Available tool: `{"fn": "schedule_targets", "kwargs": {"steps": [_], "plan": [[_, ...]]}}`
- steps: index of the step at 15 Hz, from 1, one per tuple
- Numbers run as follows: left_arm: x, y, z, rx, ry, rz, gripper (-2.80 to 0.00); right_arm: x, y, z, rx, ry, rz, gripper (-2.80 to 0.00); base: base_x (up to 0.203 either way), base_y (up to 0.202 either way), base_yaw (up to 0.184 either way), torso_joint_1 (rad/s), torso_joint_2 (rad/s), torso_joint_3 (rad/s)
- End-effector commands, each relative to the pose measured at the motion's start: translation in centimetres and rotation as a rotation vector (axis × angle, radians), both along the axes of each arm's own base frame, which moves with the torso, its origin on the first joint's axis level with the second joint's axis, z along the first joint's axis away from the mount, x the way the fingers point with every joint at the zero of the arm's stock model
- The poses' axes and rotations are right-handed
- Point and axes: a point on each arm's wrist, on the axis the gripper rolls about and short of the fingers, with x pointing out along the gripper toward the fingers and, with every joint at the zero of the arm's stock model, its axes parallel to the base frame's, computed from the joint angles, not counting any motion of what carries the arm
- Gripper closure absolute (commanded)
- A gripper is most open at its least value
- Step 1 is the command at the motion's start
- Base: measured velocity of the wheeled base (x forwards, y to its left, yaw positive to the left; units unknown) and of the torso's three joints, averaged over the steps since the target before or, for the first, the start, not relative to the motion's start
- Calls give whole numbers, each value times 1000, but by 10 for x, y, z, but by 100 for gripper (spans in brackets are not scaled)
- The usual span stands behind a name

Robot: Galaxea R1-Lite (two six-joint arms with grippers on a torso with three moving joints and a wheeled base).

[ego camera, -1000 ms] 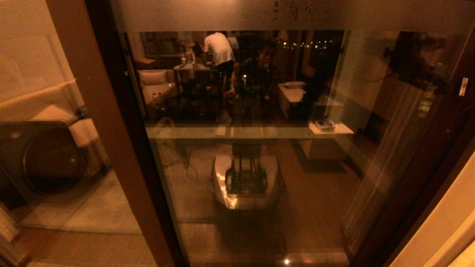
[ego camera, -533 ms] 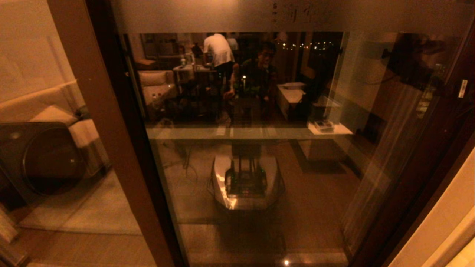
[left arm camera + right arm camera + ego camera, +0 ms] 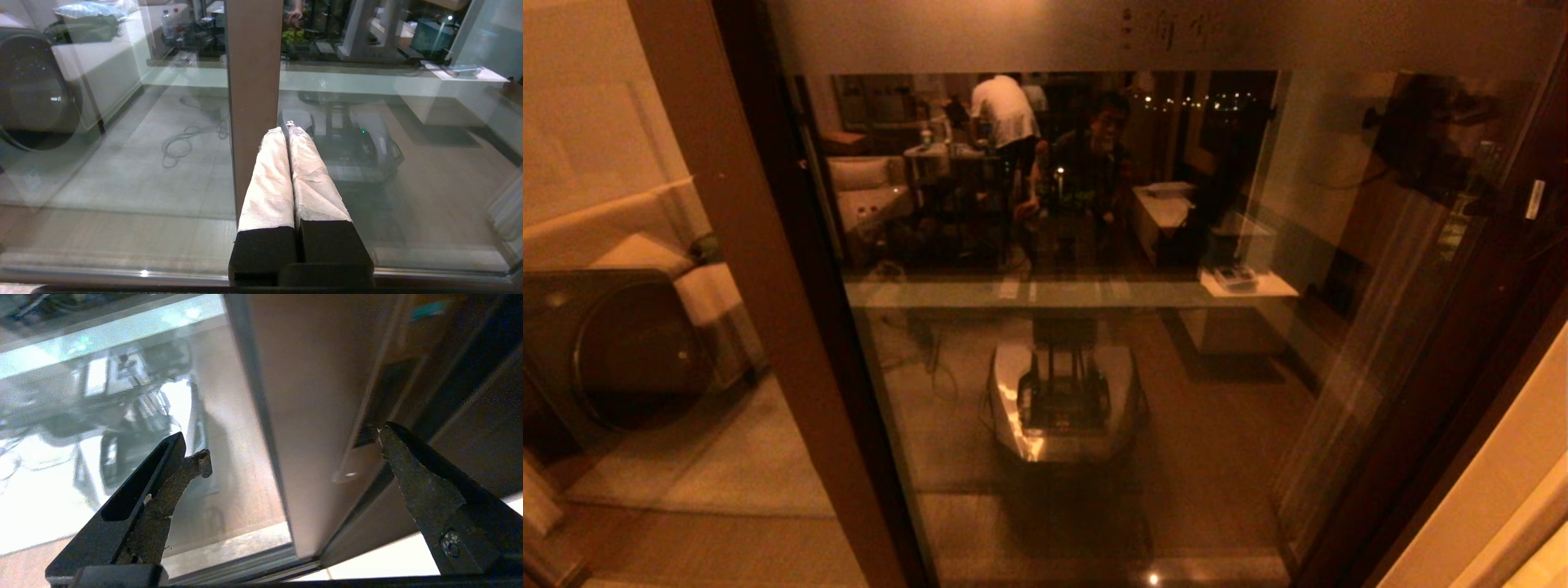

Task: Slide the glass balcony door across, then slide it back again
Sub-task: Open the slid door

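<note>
The glass balcony door (image 3: 1094, 245) fills the head view, with Chinese characters (image 3: 1168, 33) on its frosted top band and a dark brown right upright (image 3: 1462, 367). In the right wrist view that upright (image 3: 318, 396) carries the recessed handle plate (image 3: 367, 433). My right gripper (image 3: 292, 445) is open and straddles the upright, one fingertip (image 3: 202, 457) over the glass and the other fingertip (image 3: 386, 437) at the handle recess. My left gripper (image 3: 286, 130) is shut on nothing, its white-wrapped tips at a plain brown upright (image 3: 253, 61). Neither arm shows in the head view.
A handle-less brown upright (image 3: 743, 245) stands left, with a dark round-fronted washing machine (image 3: 621, 351) behind its pane. The floor track (image 3: 245, 559) runs under the door. A pale wall (image 3: 1511, 482) lies right. The glass reflects my base (image 3: 1062, 400).
The characters on the frosted band and a small pale strip on the right upright have shifted slightly to the left; the door has moved a little that way.
</note>
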Motion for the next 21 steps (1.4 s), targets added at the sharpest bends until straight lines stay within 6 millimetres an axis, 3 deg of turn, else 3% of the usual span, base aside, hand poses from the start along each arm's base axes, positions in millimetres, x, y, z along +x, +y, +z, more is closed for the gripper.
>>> {"fn": "schedule_targets", "kwargs": {"steps": [1,10,21], "plan": [[2,0,-6,-1,20,0,0,-1,-2,0,4,-1,5,-280,0,0,0,0,0,0],[2,0,-6,-1,21,0,0,-13,-40,-4,48,-48,85,-280,0,0,0,0,0,0],[2,0,-6,-1,20,0,0,-13,-42,-7,80,-59,154,-280,0,0,0,0,0,0]]}}
